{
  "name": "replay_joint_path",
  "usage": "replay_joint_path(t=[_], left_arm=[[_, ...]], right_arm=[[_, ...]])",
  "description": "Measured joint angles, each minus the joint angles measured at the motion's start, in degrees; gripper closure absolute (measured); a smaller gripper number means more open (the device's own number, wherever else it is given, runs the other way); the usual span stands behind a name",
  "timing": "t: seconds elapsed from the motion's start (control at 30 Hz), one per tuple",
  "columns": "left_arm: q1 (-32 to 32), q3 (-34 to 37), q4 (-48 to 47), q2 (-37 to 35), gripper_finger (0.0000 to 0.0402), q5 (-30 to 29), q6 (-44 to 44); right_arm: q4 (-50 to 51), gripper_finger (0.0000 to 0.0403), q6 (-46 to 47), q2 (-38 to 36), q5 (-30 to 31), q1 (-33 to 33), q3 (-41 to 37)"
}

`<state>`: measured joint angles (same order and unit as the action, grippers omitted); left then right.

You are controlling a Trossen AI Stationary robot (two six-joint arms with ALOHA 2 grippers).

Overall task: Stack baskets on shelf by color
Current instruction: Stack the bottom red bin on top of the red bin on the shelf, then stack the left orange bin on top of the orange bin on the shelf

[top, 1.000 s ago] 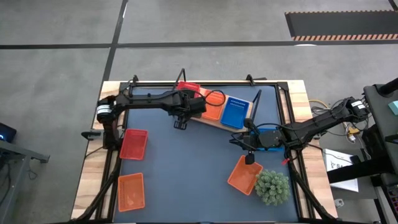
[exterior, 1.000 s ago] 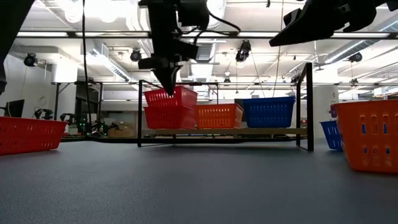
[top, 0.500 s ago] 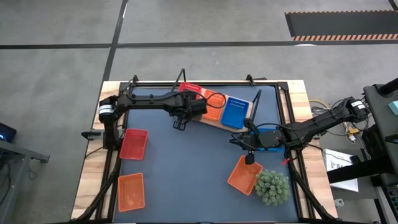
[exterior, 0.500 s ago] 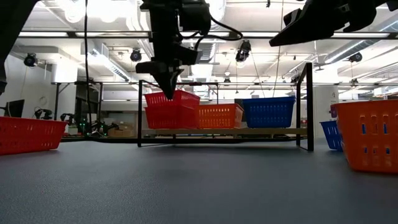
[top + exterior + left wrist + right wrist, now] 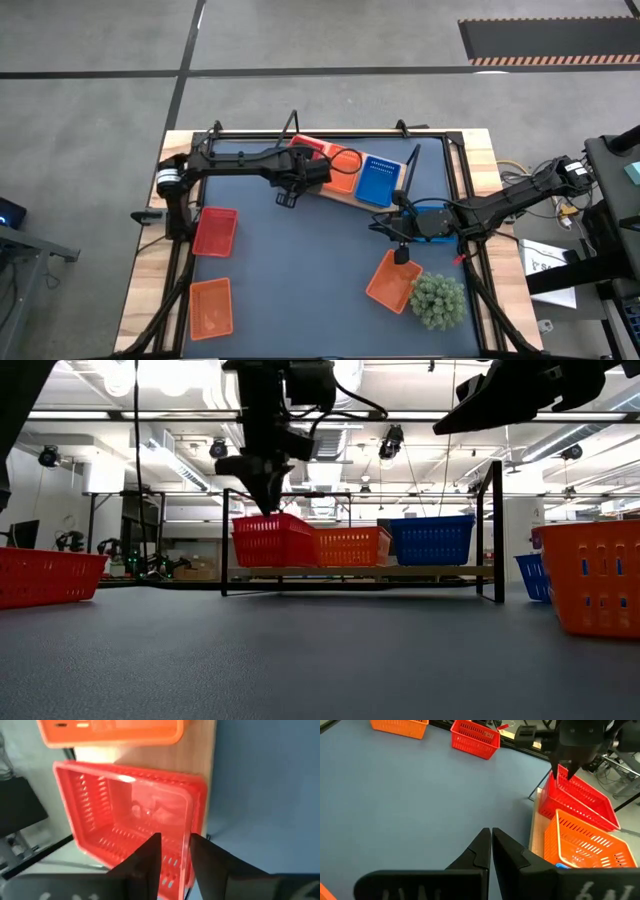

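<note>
Left pincer (image 5: pixel 175 857) parted, straddling red basket (image 5: pixel 125 815) rim on shelf (image 5: pixel 197 755).

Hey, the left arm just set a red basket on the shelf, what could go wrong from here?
1. The left end effector sits open astride the red basket's rim; pulling away sideways instead of straight up may drag it off the shelf.
2. In the left wrist view that basket looks stacked a little askew on another red one, so it may not be fully nested.
3. The right end effector, shut, waits over the table near the orange basket and plant.
</note>
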<state>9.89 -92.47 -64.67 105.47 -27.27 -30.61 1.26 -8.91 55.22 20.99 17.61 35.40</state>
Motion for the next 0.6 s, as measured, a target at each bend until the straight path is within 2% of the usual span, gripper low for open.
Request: replay_joint_path(t=[0.13, 0.3, 0.4, 0.53, 0.6], left_arm=[[-1.89, -1.52, -3.48, -1.67, 0.0307, -0.64, 1.73], [-6.01, -1.13, -3.23, -5.45, 0.0307, 0.24, 7.23], [-8.42, 0.71, -3.33, -6.84, 0.0307, 0.87, 14.82], [-13.01, 3.16, -1.92, -7.76, 0.0307, 7.19, 27.18], [-16.02, 4.47, -0.50, -8.02, 0.0307, 8.44, 35.07]], right_arm=[[0.10, 0.0394, 0.00, 0.00, 0.00, 0.00, 0.00], [0.16, 0.0394, -0.02, 0.00, 0.00, 0.00, 0.00], [0.22, 0.0394, 0.15, 0.00, 0.00, 0.00, 0.00], [0.23, 0.0394, 0.42, 0.00, 0.00, 0.00, 0.00], [0.22, 0.0394, 0.52, 0.00, 0.00, 0.00, -0.15]])
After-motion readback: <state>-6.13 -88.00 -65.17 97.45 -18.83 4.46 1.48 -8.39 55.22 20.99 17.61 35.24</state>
